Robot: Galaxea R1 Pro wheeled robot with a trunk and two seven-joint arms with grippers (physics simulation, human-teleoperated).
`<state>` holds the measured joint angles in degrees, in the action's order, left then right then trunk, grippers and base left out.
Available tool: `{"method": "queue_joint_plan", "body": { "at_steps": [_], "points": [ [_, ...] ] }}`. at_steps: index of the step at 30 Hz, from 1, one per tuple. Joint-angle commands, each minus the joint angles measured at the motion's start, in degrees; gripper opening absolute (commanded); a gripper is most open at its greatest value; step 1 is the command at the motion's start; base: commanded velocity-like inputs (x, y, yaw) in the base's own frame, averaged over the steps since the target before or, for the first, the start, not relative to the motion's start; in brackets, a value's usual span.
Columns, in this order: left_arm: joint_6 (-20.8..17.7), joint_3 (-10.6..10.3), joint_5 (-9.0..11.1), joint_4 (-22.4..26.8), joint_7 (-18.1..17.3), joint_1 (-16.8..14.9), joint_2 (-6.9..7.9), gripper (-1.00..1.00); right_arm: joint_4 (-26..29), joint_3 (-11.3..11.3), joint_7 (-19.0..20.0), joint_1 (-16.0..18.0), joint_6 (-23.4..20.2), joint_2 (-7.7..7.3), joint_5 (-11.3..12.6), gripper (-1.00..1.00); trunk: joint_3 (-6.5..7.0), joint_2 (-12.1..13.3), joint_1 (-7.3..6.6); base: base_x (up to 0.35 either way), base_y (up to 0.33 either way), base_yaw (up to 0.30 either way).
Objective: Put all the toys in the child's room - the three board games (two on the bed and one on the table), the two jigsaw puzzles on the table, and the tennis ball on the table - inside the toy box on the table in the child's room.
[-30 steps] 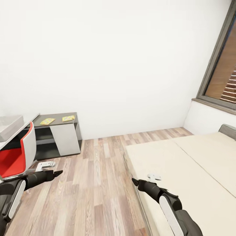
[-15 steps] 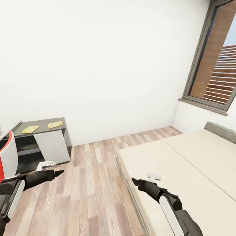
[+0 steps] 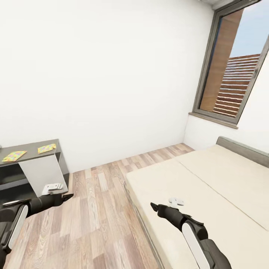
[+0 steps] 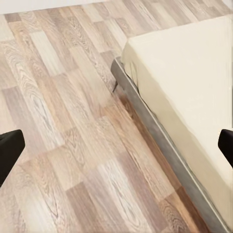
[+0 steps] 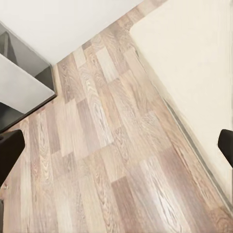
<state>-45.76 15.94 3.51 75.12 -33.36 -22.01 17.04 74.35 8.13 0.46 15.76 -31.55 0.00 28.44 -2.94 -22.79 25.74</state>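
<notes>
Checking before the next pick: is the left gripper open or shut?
Open and empty: the left gripper's fingertips sit far apart, only floor and part of the bed between.

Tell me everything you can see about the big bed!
The bed is a very wide, flat cream mattress split by one long seam into two sections. A grey headboard runs along its far end below the window, and a dark grey frame edges its side above the wood plank floor. Nothing lies on the part in view. The right end effector hovers by its near edge.
</notes>
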Motion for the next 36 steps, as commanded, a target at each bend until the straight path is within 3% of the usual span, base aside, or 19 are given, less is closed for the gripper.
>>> {"method": "queue_joint_plan", "body": {
  "at_steps": [1, 14, 26, 36],
  "points": [
    [-0.5, 0.1, 0.4, 0.0, 0.0, 0.0, 0.01, 1.0, 0.0, 0.0, 0.1, 0.1, -0.2, 0.0, 0.0, 1.0, -0.07, -0.1, 0.04, 0.002, 0.136, -0.226],
    [-0.5, 0.1, 0.4, 0.0, 0.0, 0.0, 0.08, 1.0, 0.0, -0.1, 0.0, 0.1, -0.2, 0.01, 0.0, 1.0, 0.72, -0.1, 0.04, 0.0, 0.048, -0.226],
    [-0.5, 0.1, 0.4, 0.0, -0.1, 0.0, 0.07, 1.0, 0.1, -0.2, 0.0, 0.1, -0.3, 0.0, 0.0, 1.0, 1.48, -0.1, 0.04, 0.0, 0.218, -0.226],
    [-0.5, 0.1, 0.4, 0.1, -0.1, 0.0, 0.09, 1.0, 0.1, -0.2, 0.0, 0.1, -0.3, 0.0, 0.1, 1.0, 2.11, -0.1, 0.04, 0.0, 0.046, -0.226]
  ]
}}
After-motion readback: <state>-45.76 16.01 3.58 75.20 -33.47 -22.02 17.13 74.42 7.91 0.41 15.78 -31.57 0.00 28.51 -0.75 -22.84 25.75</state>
